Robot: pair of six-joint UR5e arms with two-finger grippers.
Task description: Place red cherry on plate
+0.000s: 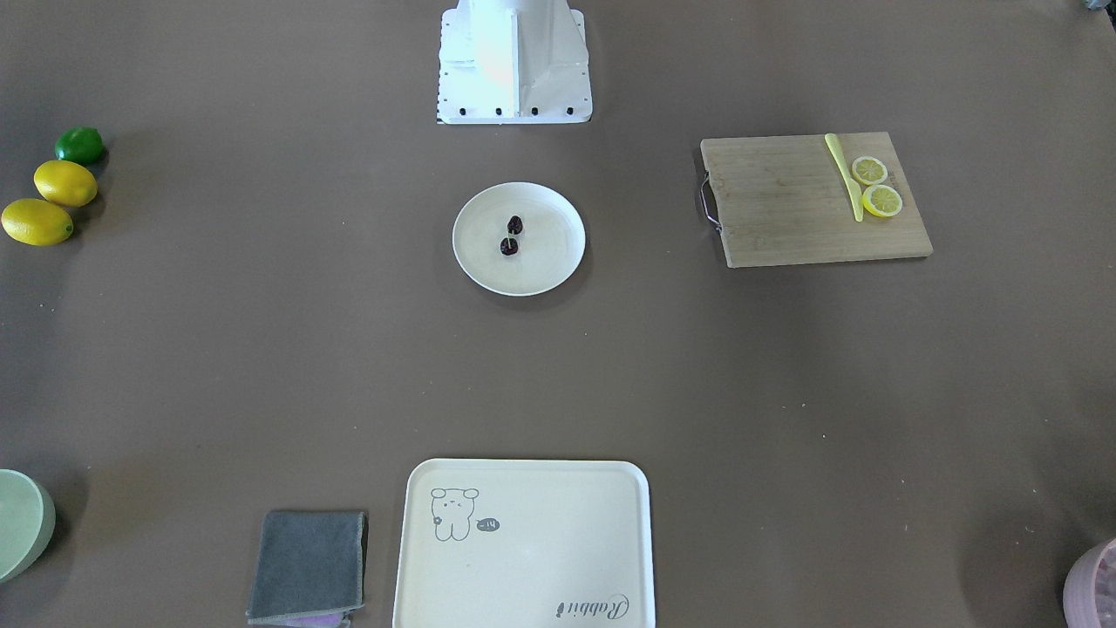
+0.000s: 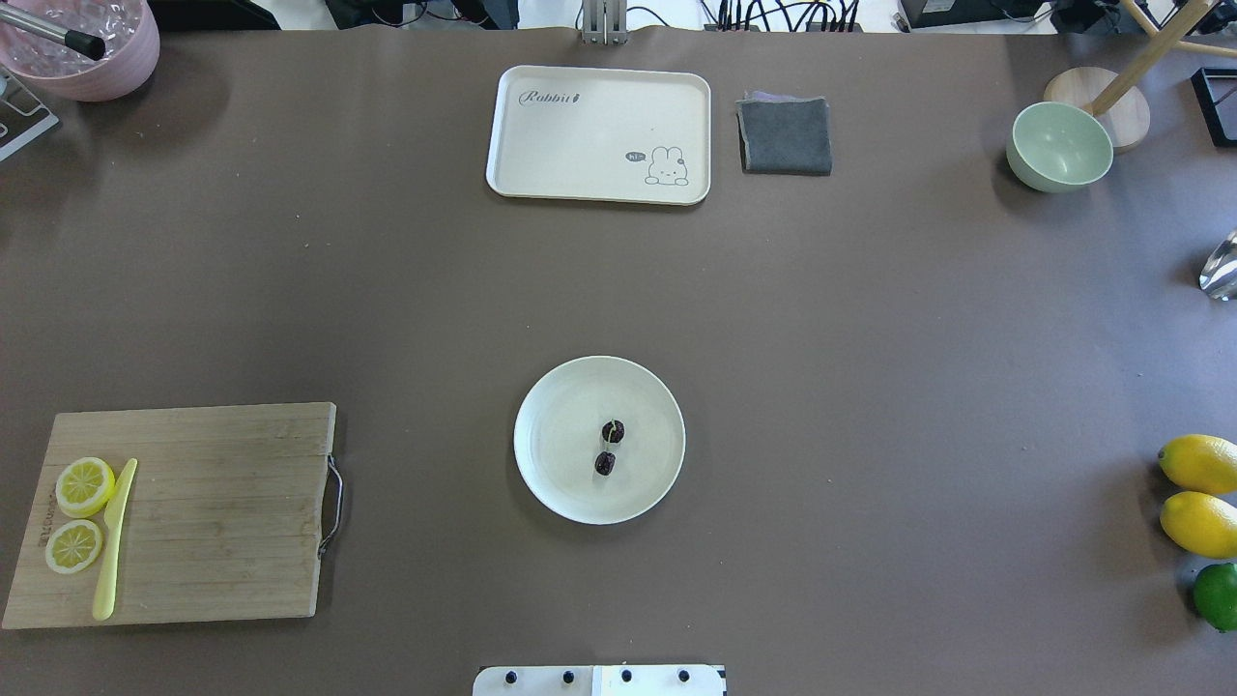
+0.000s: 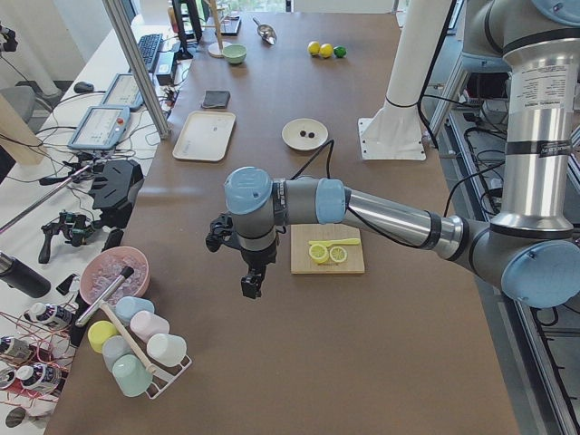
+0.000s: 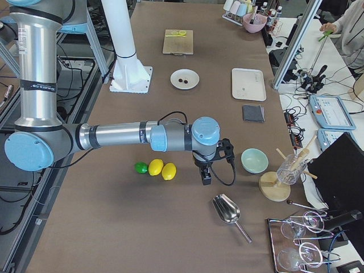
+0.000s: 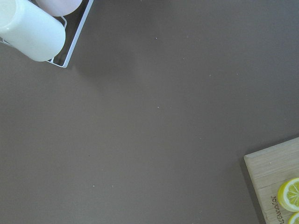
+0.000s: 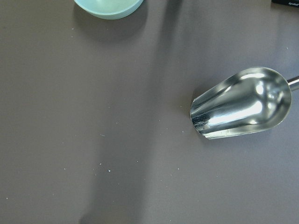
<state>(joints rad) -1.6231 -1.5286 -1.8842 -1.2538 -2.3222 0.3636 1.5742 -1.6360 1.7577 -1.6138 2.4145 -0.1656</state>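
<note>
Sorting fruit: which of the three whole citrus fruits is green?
The small round green lime ending the row; the two oval lemons beside it are yellow.

Open tabletop all around plate; tray, cutting board well apart.

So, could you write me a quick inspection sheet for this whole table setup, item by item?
Surface: brown table, a few specks.
Job's things: two cherries lie on the plate, near its middle.
Clutter: board with lemon slices and knife; tray; cloth; green bowl; lemons; lime; scoop; cup rack.
Grippers: left gripper over bare table between board and cup rack; right gripper between lemons and green bowl; open or shut, cannot tell.
Cables: black cable loops at the right gripper.
Surroundings: cluttered side benches; a person at one.
</note>
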